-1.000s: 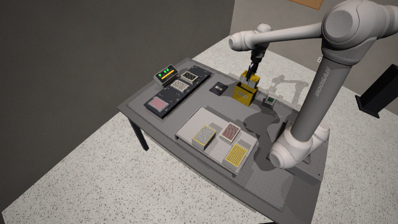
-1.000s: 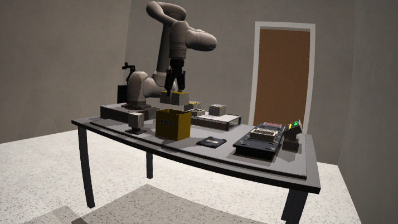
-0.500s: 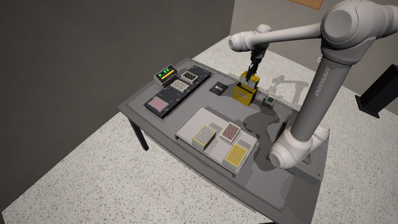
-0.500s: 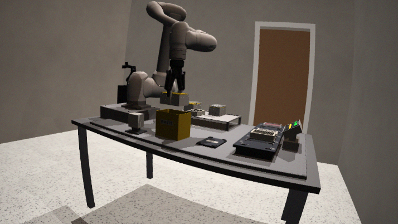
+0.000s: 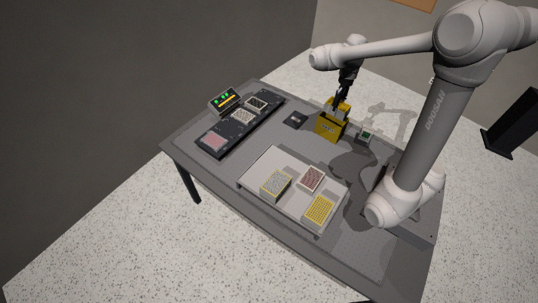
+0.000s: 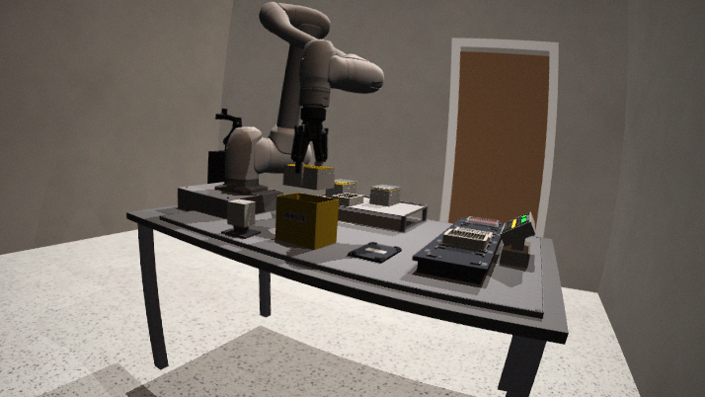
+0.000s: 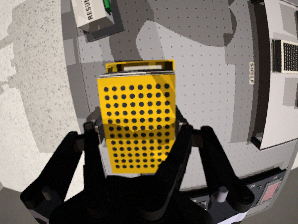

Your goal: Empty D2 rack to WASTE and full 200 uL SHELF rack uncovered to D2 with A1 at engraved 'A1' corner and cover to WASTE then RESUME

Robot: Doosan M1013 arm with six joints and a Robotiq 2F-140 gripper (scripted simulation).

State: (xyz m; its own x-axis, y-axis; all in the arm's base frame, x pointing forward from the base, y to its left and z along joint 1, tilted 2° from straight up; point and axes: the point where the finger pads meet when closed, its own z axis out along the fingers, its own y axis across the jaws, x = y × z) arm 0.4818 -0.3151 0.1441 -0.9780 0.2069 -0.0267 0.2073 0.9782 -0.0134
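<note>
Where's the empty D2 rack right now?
In the top view the empty rack hangs in the gripper, jaws shut on it, directly over the mouth of the yellow waste bin, between the regrip nest and the green-buttoned box.

Yellow rack (image 7: 136, 123), dark holes
</note>
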